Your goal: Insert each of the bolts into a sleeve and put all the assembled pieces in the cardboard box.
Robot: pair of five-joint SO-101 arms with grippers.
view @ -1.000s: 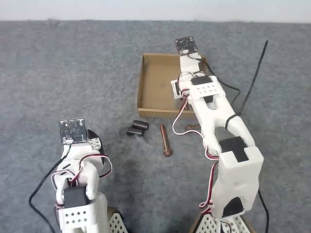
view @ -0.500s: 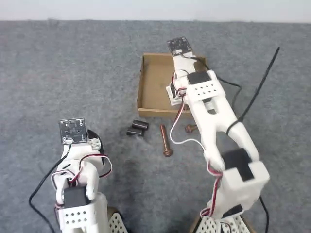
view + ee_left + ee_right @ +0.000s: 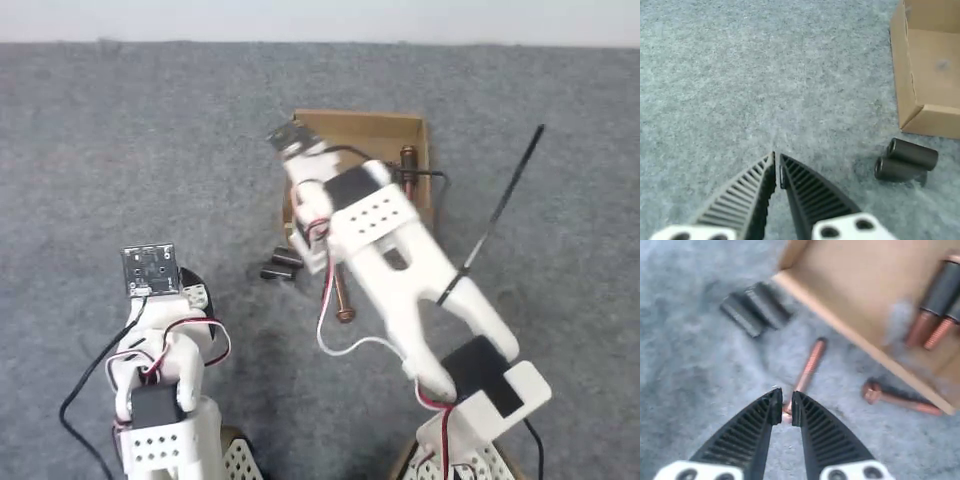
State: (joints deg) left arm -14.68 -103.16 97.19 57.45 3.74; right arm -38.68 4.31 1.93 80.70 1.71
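Note:
Two black sleeves (image 3: 283,264) lie side by side on the grey carpet just in front of the cardboard box (image 3: 350,117). A copper bolt (image 3: 342,296) lies beside them, and a second bolt (image 3: 900,399) rests near the box's front wall. Two assembled pieces (image 3: 941,296) lie inside the box, against its wall. My right gripper (image 3: 783,401) hangs shut and holds nothing, above the head end of the first bolt (image 3: 807,367). My left gripper (image 3: 777,165) is shut over bare carpet, well short of the sleeves (image 3: 905,160).
The box (image 3: 930,75) is open-topped with low walls. The right arm stretches over its front left corner and hides part of it in the high view. Grey carpet spreads all around. A black cable (image 3: 505,195) runs to the right of the box.
The right arm has swung from over the box to the left and back toward the front, ending above the loose bolt. The left arm has stayed still.

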